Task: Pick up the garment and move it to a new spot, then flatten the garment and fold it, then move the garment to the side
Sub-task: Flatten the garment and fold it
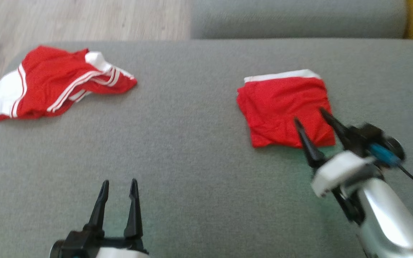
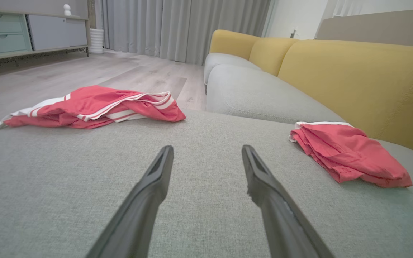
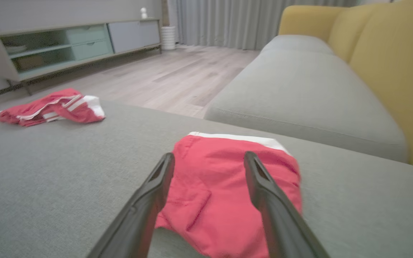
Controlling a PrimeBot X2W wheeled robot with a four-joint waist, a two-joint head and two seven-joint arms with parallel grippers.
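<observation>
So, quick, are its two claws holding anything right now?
Left gripper: open, empty, above the grey cushion.
Right gripper: open, over the folded red garment, gripping nothing.

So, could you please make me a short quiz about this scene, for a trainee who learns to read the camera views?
1. True or false: the right gripper is shut on the folded red garment.
2. Where does the crumpled striped garment lie on the grey cushion? A) far over on the robot's left B) under the right gripper C) on top of the folded red garment
3. What colour is the band along the folded red garment's far edge?

Key: 1 false, its jaws stand open over the cloth; 2 A; 3 white.
</observation>
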